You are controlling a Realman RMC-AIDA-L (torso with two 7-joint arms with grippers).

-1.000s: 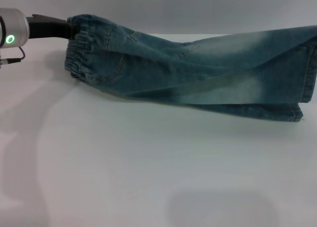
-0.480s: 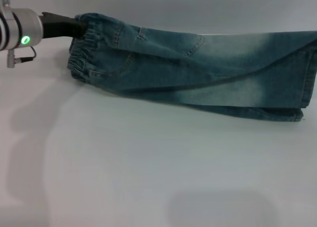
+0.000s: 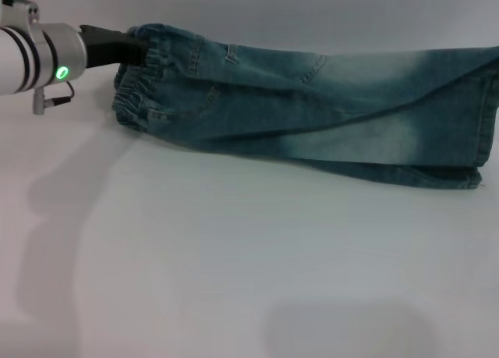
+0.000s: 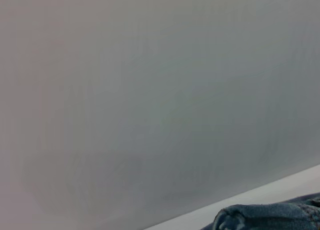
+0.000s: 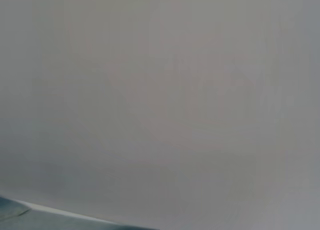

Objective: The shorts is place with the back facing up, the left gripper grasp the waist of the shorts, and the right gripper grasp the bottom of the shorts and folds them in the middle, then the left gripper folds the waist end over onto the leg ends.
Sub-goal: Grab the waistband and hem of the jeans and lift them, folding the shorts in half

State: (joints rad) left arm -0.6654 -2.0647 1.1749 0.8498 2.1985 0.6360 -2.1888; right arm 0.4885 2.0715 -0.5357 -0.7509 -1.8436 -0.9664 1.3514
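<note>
Tabletop (image 3: pixel 234 280) lies bare and white nearest the robot in the head view, with soft shadows on it. Beyond that open stretch the shorts (image 3: pixel 312 116) run across the far side, already doubled lengthwise so one leg lies over the other, back pockets showing. The leg ends (image 3: pixel 475 151) sit at the robot's right, their stitched hems stacked at the edge of view; the lower hem rests on the surface, while the upper edge runs out of the picture, so whether anything holds it there cannot be told.

At the robot's left, the waist end (image 3: pixel 140 77) is gathered and lifted slightly off the surface, pinched by the left claw (image 3: pixel 129 47), whose black fingers are closed on the elastic band (the green light on the arm marks it). The left wrist view shows only a dark bunch of denim at its edge against blank wall. The right claw does not appear in any view; the right wrist view shows a sliver of cloth and little else.

By my reading, the middle fold is done and the doubled shorts are being lowered to lie flat on the table. The next move calls for lowering the band to the table where it is and letting go without dragging the lower layers out of line.
</note>
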